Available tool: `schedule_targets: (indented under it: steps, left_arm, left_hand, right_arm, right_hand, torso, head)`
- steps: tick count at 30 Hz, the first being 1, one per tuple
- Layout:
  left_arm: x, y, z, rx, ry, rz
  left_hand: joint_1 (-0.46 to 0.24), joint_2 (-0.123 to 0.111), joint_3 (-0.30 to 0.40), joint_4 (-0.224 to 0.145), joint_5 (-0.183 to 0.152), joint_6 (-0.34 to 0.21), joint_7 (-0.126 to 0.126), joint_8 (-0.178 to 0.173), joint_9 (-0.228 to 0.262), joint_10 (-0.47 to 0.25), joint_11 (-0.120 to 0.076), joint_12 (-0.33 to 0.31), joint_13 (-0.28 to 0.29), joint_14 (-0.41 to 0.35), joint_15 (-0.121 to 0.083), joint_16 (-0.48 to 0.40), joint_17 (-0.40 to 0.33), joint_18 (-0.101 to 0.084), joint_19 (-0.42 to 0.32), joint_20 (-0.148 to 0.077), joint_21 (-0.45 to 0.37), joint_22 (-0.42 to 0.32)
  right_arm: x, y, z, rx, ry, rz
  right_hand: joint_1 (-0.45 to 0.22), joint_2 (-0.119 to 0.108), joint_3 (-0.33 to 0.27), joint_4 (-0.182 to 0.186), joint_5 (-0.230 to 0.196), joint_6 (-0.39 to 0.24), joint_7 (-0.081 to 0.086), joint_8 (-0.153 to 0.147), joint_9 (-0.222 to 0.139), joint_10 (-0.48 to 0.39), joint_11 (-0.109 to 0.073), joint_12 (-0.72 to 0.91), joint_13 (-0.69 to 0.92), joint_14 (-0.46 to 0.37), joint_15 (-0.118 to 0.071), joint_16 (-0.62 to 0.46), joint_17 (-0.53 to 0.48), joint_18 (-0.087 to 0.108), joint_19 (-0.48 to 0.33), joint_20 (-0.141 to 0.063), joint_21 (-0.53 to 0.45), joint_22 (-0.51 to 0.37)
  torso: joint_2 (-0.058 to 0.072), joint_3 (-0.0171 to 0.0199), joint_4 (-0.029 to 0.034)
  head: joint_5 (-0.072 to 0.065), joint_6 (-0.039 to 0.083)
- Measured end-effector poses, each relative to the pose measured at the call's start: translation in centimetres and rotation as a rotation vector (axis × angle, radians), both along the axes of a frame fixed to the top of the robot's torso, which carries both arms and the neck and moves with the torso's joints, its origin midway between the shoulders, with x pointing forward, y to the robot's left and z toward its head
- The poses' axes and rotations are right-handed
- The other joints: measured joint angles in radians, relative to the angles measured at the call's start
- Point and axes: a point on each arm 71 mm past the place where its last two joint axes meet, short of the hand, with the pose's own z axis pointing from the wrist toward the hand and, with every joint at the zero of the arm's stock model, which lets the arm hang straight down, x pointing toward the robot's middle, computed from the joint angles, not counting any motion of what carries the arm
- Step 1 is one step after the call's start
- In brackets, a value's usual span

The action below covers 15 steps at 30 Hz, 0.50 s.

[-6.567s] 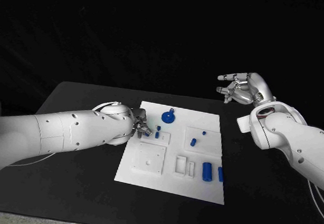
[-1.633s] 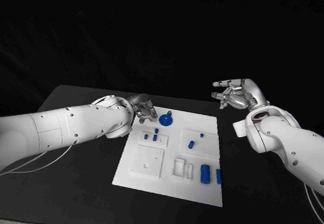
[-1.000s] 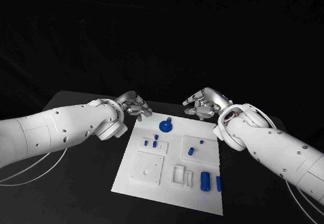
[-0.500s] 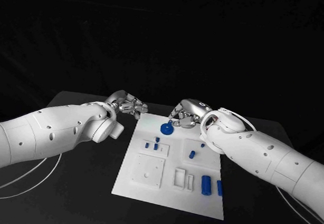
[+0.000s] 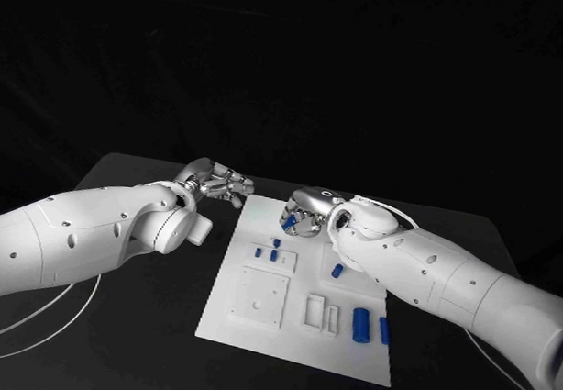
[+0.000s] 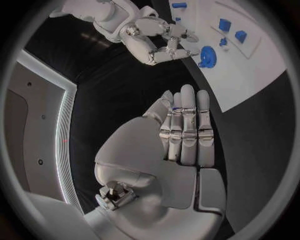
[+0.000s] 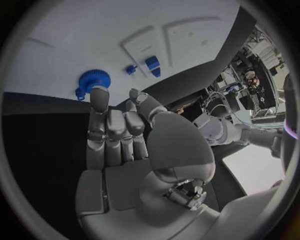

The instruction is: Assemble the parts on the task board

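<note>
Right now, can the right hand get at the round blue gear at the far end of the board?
Probably yes. The right hand hovers just short of the blue gear, fingers nearly closed and holding nothing, with bare board between them. The left hand is off to the side.

The task board (image 5: pixel 293 334) lies mid-table (image 5: pixel 124 329), with the left hand (image 5: pixel 216 183) off its far-left corner and the right hand (image 5: pixel 309 212) over its far edge.

The right hand (image 5: pixel 309 214) hides most of the blue gear (image 5: pixel 288 221) in the head view; contact between them cannot be determined.
</note>
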Motion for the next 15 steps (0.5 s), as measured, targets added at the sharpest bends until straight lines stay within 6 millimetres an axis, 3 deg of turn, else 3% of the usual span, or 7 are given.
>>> schedule_targets:
  steps: [7, 15]
  left_arm:
    - [-0.3, -0.3, 0.7, -0.035, -0.010, -0.004]
    - [-0.6, -0.4, 1.3, -0.063, -0.014, -0.001]
  left_hand:
    - [0.000, 0.000, 0.000, 0.000, 0.000, -0.004, 0.004, 0.000, 0.000, 0.000, 0.000, -0.004, 0.000, 0.000, 0.000, -0.007, 0.007, 0.000, 0.004, -0.004, 0.000, -0.014]
    - [0.000, 0.000, -0.003, 0.003, -0.006, -0.004, 0.004, 0.000, 0.000, 0.000, 0.000, -0.004, 0.000, 0.000, 0.000, -0.007, 0.012, 0.000, 0.004, -0.004, 0.000, -0.025]
  right_arm:
    - [0.1, 0.3, -0.5, -0.036, 0.001, -0.004]
    - [0.3, 0.0, -0.7, -0.065, -0.005, -0.026]
  right_hand:
    - [0.000, 0.000, -0.019, -0.001, -0.020, -0.019, 0.001, 0.000, 0.000, 0.000, 0.000, -0.004, 0.000, 0.000, 0.000, -0.004, 0.002, 0.000, 0.004, -0.003, -0.009, 0.001]
    - [0.000, 0.000, -0.032, 0.002, -0.025, -0.038, 0.006, 0.000, 0.000, 0.000, 0.001, -0.004, 0.003, 0.004, 0.000, -0.004, 0.007, -0.001, 0.011, -0.003, -0.016, 0.003]
  torso:
    - [0.011, -0.0081, 0.0131]
    - [0.023, -0.0162, 0.0233]
  head:
    - [-0.007, 0.004]
    - [-0.012, 0.008]
